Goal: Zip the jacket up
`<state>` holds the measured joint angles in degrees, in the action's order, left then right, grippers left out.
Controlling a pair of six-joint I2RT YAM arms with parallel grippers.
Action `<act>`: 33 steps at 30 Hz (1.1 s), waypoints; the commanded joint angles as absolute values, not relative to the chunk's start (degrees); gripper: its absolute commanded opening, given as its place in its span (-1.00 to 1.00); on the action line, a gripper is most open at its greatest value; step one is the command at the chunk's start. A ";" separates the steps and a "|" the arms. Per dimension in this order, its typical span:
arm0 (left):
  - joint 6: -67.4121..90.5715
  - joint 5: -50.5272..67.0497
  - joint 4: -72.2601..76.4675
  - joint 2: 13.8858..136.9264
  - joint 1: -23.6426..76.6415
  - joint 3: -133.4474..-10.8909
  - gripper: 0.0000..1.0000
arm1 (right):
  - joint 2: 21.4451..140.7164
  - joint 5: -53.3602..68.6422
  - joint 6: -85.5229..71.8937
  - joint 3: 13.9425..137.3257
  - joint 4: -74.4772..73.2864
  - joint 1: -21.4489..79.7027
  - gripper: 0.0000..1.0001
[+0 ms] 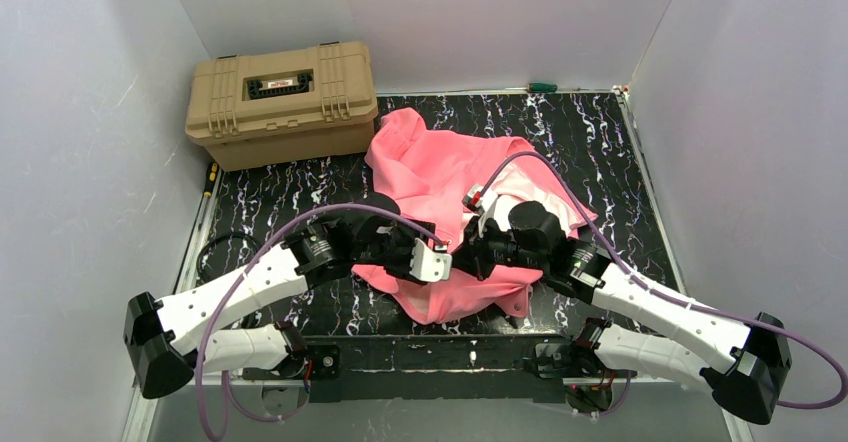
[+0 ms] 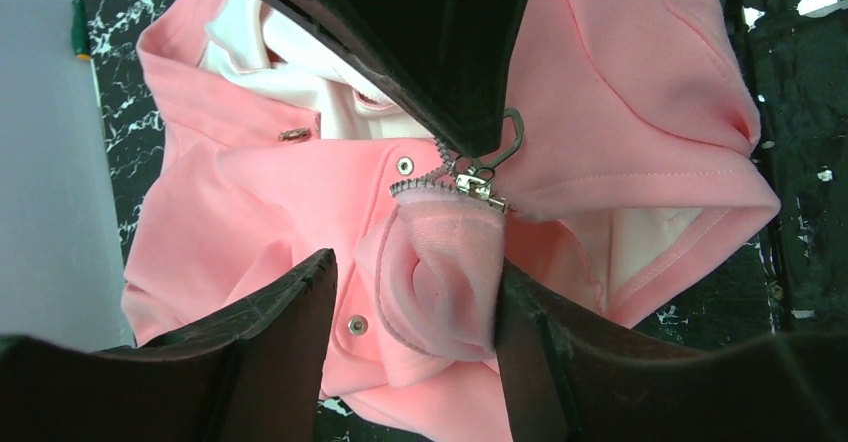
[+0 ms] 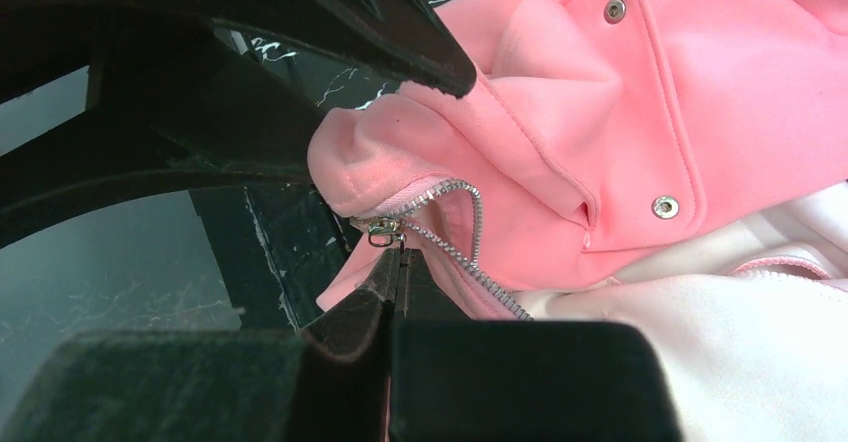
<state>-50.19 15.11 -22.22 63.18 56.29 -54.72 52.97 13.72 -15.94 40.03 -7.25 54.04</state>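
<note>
The salmon-pink jacket (image 1: 440, 167) lies crumpled on the black marbled table, with its pale lining showing. My two grippers meet over its near hem. In the left wrist view my left gripper (image 2: 415, 272) is open. A rolled fold of the jacket (image 2: 445, 272) sits between the fingers, resting against the right finger only. My right gripper (image 3: 400, 257) is shut on the zipper pull (image 2: 508, 142). The slider (image 3: 385, 230) sits just past its tips at the bottom end of the metal teeth (image 3: 470, 257). Silver snaps (image 3: 664, 205) show on a pocket flap.
A tan hard case (image 1: 285, 102) stands at the back left of the table, close to the jacket's hood. A green-handled tool (image 1: 542, 87) lies along the back wall. White walls close in the table's left, right and far sides.
</note>
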 commanded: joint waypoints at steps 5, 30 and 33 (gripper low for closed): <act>-49.35 13.16 -20.89 57.67 59.08 -52.37 0.13 | 53.54 16.01 -15.86 44.04 -5.34 52.54 -0.97; -55.42 14.22 -20.65 60.68 61.64 -52.29 -0.77 | 52.87 18.16 -16.39 44.81 -6.86 50.89 -0.97; -56.42 14.92 -21.57 60.65 61.69 -52.27 -0.98 | 52.95 18.66 -16.52 44.95 -6.98 50.65 -0.97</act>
